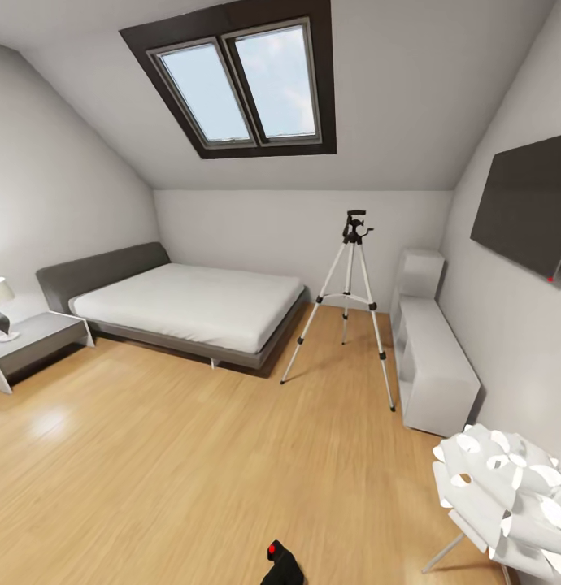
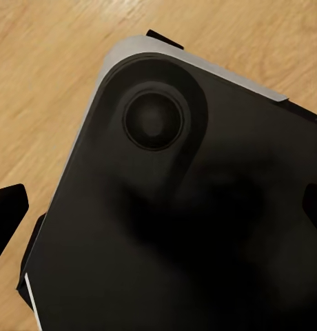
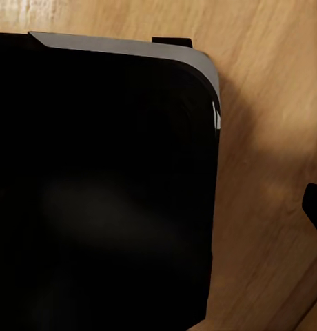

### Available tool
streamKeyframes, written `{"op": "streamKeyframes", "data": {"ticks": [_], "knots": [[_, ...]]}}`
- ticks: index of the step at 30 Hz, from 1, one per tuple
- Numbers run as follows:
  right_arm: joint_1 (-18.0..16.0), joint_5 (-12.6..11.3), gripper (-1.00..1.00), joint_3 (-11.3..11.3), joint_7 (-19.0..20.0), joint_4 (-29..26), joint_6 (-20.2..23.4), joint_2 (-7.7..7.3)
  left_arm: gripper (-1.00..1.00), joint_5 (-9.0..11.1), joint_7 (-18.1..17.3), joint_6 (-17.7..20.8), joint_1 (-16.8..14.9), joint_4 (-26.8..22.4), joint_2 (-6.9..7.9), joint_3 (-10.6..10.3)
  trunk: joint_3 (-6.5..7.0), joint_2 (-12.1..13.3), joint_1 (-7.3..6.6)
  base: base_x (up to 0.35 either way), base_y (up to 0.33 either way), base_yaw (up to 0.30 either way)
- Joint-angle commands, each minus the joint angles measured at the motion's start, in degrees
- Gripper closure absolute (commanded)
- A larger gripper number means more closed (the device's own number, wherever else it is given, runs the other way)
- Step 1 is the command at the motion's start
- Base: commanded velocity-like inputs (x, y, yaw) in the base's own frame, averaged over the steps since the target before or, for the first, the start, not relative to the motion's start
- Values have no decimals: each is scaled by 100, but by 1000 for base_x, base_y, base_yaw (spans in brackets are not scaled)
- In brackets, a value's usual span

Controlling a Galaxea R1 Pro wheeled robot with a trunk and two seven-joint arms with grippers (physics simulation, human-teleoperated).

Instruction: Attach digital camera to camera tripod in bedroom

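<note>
We look down from both wrists at our own big dark base with its light grey edge [image 2: 200, 207]. Dark fingertips of our left gripper poke in at both sides. One dark fingertip [image 3: 314, 207] of our right gripper pokes in too. We cannot tell how wide the right pair of jaws stands.
</note>
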Motion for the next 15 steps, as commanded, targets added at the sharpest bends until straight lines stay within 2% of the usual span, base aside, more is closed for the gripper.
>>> {"op": "streamKeyframes", "data": {"ticks": [1, 15], "knots": [[-1, 8, -100, 6, -5, 5, -17, 0, -100, -3, -2, -9, 3, -6, -2, 42, -5, -3, 0, 7, -13, 0], [-4, 8, -100, 6, -3, 5, -22, -7, -100, -3, -2, -9, 1, -6, -2, 49, -5, -3, 0, 1, -2, 0]]}}
